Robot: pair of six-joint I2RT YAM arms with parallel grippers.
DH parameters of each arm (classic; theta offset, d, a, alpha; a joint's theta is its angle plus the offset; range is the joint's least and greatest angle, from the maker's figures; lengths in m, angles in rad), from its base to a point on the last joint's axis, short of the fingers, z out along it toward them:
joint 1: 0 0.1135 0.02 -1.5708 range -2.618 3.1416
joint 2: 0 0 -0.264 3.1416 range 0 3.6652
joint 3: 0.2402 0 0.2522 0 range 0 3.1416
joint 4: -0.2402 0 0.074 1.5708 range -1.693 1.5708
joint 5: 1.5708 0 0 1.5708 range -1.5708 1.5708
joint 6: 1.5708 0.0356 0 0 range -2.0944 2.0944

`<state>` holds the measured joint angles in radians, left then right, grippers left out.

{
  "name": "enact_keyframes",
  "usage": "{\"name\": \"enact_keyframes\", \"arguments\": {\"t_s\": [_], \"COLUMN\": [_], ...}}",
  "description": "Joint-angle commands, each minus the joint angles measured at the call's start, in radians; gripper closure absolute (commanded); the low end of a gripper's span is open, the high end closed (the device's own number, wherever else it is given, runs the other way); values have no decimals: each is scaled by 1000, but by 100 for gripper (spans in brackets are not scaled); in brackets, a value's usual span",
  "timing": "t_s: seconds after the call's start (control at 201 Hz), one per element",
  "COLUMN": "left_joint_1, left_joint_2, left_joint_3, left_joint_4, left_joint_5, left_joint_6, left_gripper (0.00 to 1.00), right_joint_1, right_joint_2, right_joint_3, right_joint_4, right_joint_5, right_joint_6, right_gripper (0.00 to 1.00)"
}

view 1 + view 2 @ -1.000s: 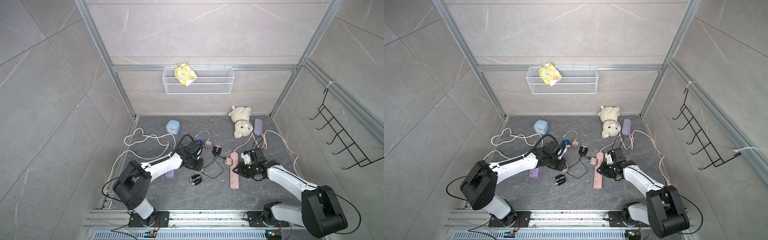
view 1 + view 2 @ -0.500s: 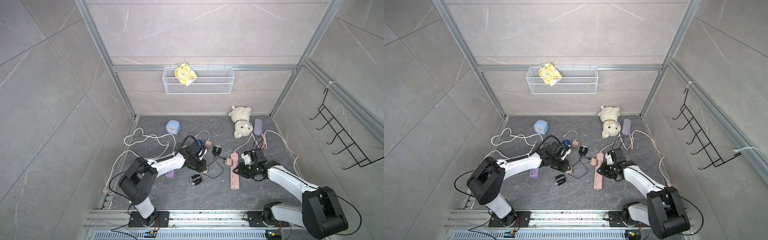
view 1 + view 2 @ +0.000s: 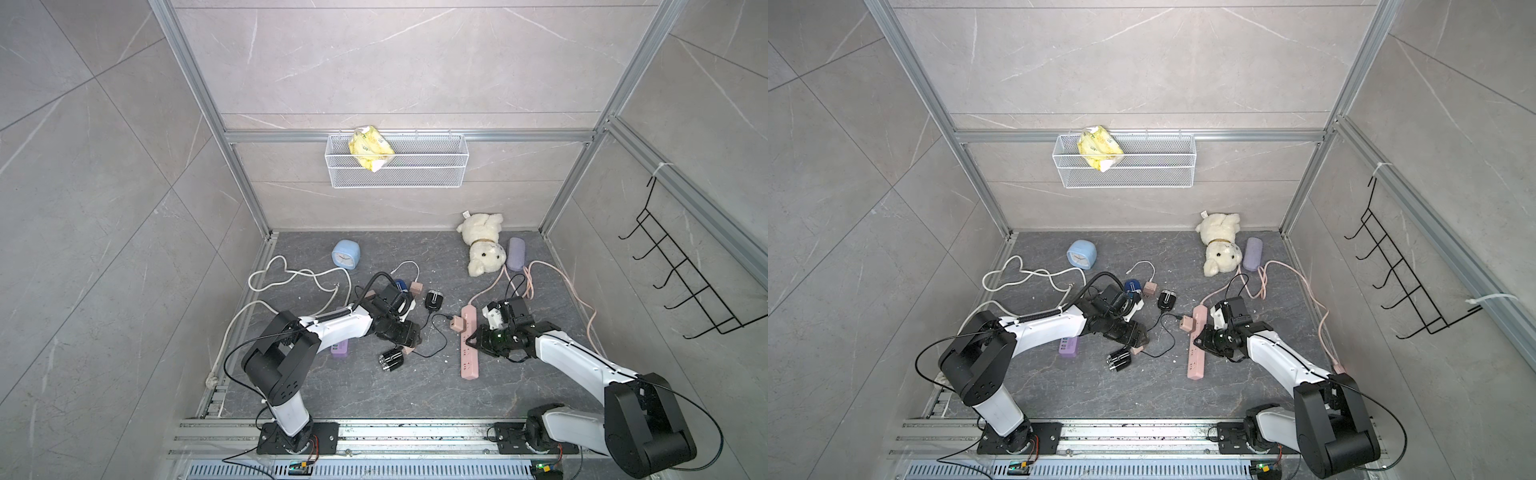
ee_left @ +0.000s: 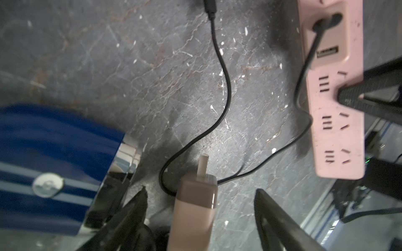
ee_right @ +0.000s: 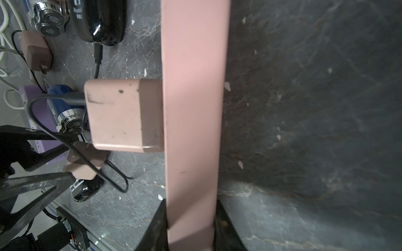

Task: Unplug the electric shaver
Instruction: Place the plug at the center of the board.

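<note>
1. Left end effector [image 4: 200,191] is standing wide open and gripping nothing; I am seeing the loose pink adapter [image 4: 195,202] lying between its fingers [image 4: 130,213] with clear gaps on both sides and its prong [image 4: 202,165] bare, so I am judging that plug to be out of its socket and set down on the desk [image 4: 108,65]
2. Right end effector [image 5: 191,208] is clamping the pink power strip [image 5: 193,87] across its width, and I am taking that as bracing so the strip cannot slide during a pull
3. I am placing the black shaver [image 3: 432,299] on the desk between the left arm [image 3: 340,328] and the strip; its black cable [image 4: 224,87] is snaking toward the loose adapter
4. I am noting a second adapter [image 5: 124,113] sitting in the strip, and I cannot tell which appliance it is feeding
</note>
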<state>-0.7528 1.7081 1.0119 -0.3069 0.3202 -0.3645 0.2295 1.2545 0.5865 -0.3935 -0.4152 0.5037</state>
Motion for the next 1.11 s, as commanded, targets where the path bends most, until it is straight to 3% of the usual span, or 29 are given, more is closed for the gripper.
{"name": "enact_keyframes", "arguments": {"t_s": [0.0, 0.174, 0.453, 0.647, 0.851, 0.981, 1.105], "left_joint_1": [-3, -6, -5, -6, -12, -12, -13], "left_joint_2": [-8, -62, -173, -185, -206, -229, -260], "left_joint_3": [25, 56, 24, 24, 26, 3, -12], "left_joint_4": [-9, -104, -142, -102, -85, -72, -89], "left_joint_5": [6, -66, -156, -145, -146, -161, -176], "left_joint_6": [21, 48, 49, 38, 35, 38, 39], "left_gripper": [2, 1, 1, 1, 1, 1, 1], "right_joint_1": [-1, -2, -2, -1, 39, 98, 158], "right_joint_2": [-22, -39, -35, -44, -43, 26, 106], "right_joint_3": [30, 57, 82, 109, 249, 370, 448], "right_joint_4": [-11, -65, -96, -108, -168, -222, -278], "right_joint_5": [-14, 47, 107, 104, 121, 201, 366], "right_joint_6": [-21, -38, -44, -46, -54, -85, -112], "right_gripper": [76, 72, 48, 45, 43, 42, 41]}}
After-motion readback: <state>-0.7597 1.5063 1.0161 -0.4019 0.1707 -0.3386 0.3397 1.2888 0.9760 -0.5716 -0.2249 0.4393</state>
